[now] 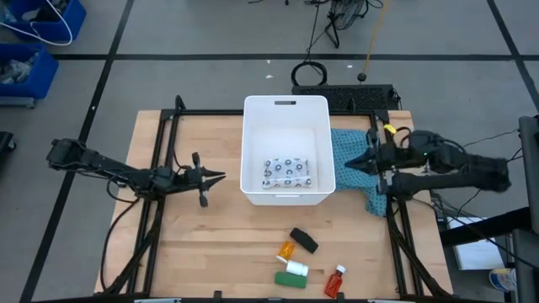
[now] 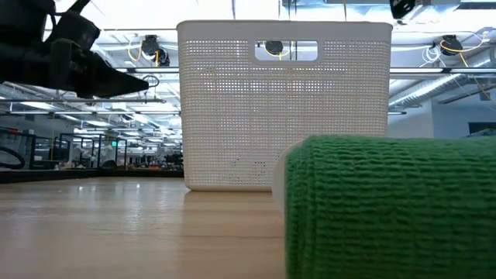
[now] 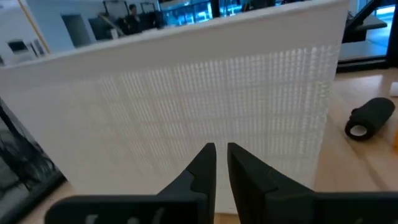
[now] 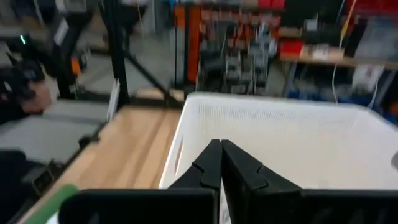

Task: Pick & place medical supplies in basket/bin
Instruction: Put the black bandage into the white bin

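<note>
- Left gripper (image 1: 221, 177) hangs just off the tub's 9 o'clock wall, pointing straight at it; the left wrist view shows its fingers (image 3: 205, 163) drawn nearly together with only a sliver between them and nothing in that gap, so clenched and empty.
- Right gripper (image 1: 354, 162) sits at the tub's 3 o'clock side, over the teal-blue cloth (image 1: 348, 151); its fingertips (image 4: 214, 155) meet at the tip in its wrist view, pinched closed on nothing.
- Between the two arms stands the white tub (image 1: 257, 143), handle slot in its 12 o'clock wall.
- One item home: the white dark-patterned packet (image 1: 288, 173) lies flat on the tub floor, toward the 6 o'clock end.
- Five to go, all clustered on the bare wood at 6 o'clock from the tub, well apart from both grippers.
- The black oblong piece (image 1: 304, 241) is nearest the tub; the orange bottle (image 1: 287, 250) lies just beside it at 8 o'clock.
- Below those, the white cylinder (image 1: 296, 268) and the green bandage roll look to be touching, though from above I can't quite be sure.
- The red white-capped bottle (image 1: 335, 281) lies off at 3 o'clock from the bandage roll.
- My read: early going, one of six placed, and either arm must swing toward 6 o'clock for the next pick.
</note>
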### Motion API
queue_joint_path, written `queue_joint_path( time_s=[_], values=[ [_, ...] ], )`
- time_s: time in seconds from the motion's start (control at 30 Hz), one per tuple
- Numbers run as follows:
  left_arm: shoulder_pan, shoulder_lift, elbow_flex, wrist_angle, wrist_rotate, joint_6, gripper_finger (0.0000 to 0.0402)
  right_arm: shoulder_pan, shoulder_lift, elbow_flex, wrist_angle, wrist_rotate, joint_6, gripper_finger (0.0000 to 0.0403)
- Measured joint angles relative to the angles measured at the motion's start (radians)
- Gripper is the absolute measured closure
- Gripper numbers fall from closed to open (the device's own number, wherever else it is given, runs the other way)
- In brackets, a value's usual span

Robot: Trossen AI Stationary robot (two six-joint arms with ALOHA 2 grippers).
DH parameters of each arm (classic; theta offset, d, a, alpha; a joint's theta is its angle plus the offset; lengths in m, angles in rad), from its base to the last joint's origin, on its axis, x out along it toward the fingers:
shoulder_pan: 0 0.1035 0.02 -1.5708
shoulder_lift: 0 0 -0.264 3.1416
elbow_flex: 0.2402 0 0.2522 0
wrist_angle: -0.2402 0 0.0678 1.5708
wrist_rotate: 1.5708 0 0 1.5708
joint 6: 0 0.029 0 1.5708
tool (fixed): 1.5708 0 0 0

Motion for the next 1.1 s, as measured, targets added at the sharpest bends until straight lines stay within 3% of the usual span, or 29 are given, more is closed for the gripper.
queue_joint_path(
  time_s=[0.33,0.5,0.8,0.93,1.1],
  values=[
    [0.0,0.0,0.0,0.011,0.0,0.023,0.0355,0.567,0.488,0.238,-0.153,0.55,0.07,0.0403],
    [0.0,0.0,0.0,0.011,0.0,0.033,0.0355,0.735,0.734,0.361,-0.162,0.755,0.242,0.0403],
    [0.0,0.0,0.0,0.01,0.0,0.059,0.0355,0.798,0.952,0.482,-0.174,0.746,0.639,0.0385],
    [0.0,0.0,0.0,0.01,0.0,0.048,0.0355,0.798,1.014,0.483,-0.238,0.709,0.808,0.0332],
    [0.0,0.0,0.0,0.01,0.002,0.002,0.0355,0.775,1.09,0.482,-0.388,0.622,1.024,0.0233]
  ],
)
